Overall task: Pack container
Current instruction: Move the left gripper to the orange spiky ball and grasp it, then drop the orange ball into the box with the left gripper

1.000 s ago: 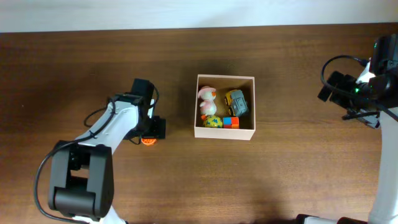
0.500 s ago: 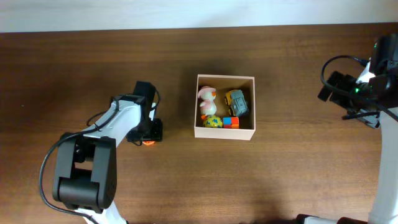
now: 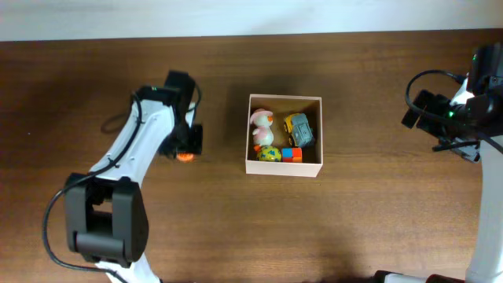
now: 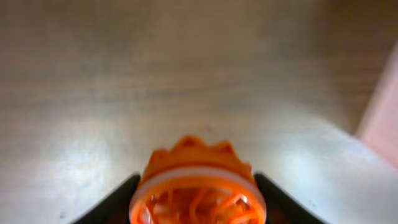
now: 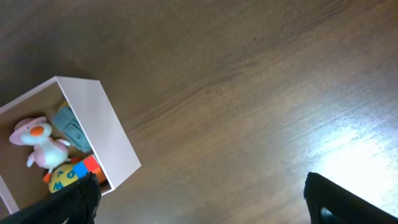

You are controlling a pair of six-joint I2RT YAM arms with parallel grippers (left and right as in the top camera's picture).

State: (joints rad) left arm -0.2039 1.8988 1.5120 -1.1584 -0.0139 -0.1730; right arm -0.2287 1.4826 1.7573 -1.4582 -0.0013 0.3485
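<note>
The container [image 3: 284, 168], a square cream-walled box with a tan inside, sits at the table's middle and also shows in the right wrist view [image 5: 107, 130]. Inside lie a pink-and-white duck [image 3: 261, 126], a grey-and-yellow car [image 3: 299, 130], a yellow-green egg [image 3: 269, 154] and a red-blue cube [image 3: 291, 154]. My left gripper [image 3: 185, 149] is left of the box, shut on a small orange ridged toy [image 4: 198, 190] whose sides touch both fingers. My right gripper [image 5: 211, 205] hangs open far to the right of the box, with nothing between its fingers.
Bare brown wooden tabletop [image 3: 354, 228] surrounds the box. A pale strip [image 3: 251, 16] runs along the far edge. The right arm's cables [image 3: 428, 79] loop near the right edge.
My left gripper closed on the orange toy and shifted with it toward the far side of the table. The right arm and the box stayed put.
</note>
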